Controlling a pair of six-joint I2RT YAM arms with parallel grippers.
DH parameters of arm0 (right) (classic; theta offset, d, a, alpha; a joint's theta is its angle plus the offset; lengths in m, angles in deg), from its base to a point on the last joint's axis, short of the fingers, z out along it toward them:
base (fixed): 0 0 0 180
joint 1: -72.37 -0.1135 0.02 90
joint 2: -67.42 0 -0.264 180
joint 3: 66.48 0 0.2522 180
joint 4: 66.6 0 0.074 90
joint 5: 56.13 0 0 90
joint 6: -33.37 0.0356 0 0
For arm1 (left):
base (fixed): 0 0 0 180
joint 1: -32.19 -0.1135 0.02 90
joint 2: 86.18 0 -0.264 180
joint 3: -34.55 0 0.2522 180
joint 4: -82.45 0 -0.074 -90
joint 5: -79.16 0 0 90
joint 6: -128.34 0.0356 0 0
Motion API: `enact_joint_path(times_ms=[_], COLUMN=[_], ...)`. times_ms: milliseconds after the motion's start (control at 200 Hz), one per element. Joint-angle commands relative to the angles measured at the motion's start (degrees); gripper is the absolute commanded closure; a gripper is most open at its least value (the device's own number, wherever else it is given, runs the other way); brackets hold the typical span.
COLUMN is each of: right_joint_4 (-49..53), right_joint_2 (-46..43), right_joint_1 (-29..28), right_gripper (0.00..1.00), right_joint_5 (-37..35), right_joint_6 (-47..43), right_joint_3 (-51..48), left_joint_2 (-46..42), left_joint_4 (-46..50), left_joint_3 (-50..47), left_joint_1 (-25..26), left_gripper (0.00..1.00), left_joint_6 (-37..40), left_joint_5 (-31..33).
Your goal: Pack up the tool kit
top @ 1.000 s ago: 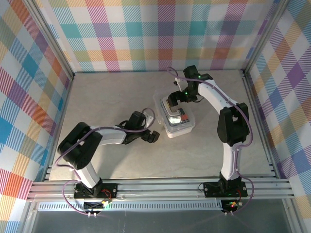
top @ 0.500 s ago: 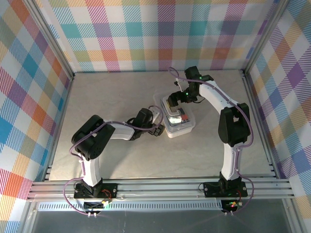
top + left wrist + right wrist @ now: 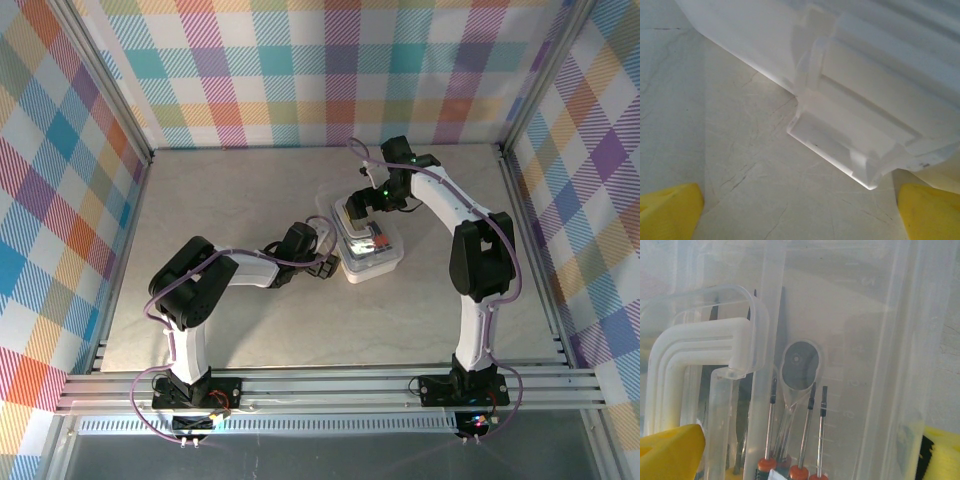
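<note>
**Tool case sits mid-surface with a hand at each end**

One translucent white case (image 3: 376,266) stands on the pale surface (image 3: 250,330), near its middle and a little toward the right arm. From above, red and white shapes show dimly through its plastic.

In the right wrist view, the contents show through the clear plastic. Three thin metal screwdriver shafts (image 3: 808,425) lie side by side and end in red collars at the bottom edge. A fourth shaft may lie behind the clear moulded tab between them, but I cannot tell. Darker tools lie further left, too blurred to name. The white ribbed carrying handle (image 3: 695,350) of the case curves across the left of that view, with a clear bracket over its end.

The left arm lies low, its elbow bent. Its left hand (image 3: 322,266) is just beside the near-left side of the case, fingers spread wide and gripping nothing. In the left wrist view, its two yellow fingertips (image 3: 670,212) sit at the bottom corners. A moulded latch-like tab (image 3: 840,150) on the case wall juts out above the surface ahead of them.

The right arm reaches forward and folds back over the case. Its right hand (image 3: 352,212) is above the far end, also spread wide and holding nothing, pointing down at the plastic.
</note>
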Motion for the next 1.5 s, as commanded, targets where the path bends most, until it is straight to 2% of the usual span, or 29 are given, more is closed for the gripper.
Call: enact_joint_path(times_ms=[0, 740, 1495], right_joint_4=[1.4, -0.4, -1.3], right_joint_2=[-0.7, -0.5, -0.7], right_joint_1=[-0.2, 0.1, 0.2], right_gripper=[0.01, 0.01, 0.01], right_joint_5=[2.4, 4.1, 4.9], right_joint_6=[-1.3, -1.0, -0.5], right_joint_3=[-1.3, -2.8, -4.1], left_joint_2=[-0.4, -7.7, -13.0], left_joint_4=[3.5, 11.5, 15.2], left_joint_3=[-0.1, 2.5, 4.6], left_joint_1=[-1.8, -2.5, -2.5], left_gripper=[0.00, 0.00, 0.00], left_joint_6=[-2.8, -2.6, -1.9], left_joint_5=[7.2, 7.9, 8.3])
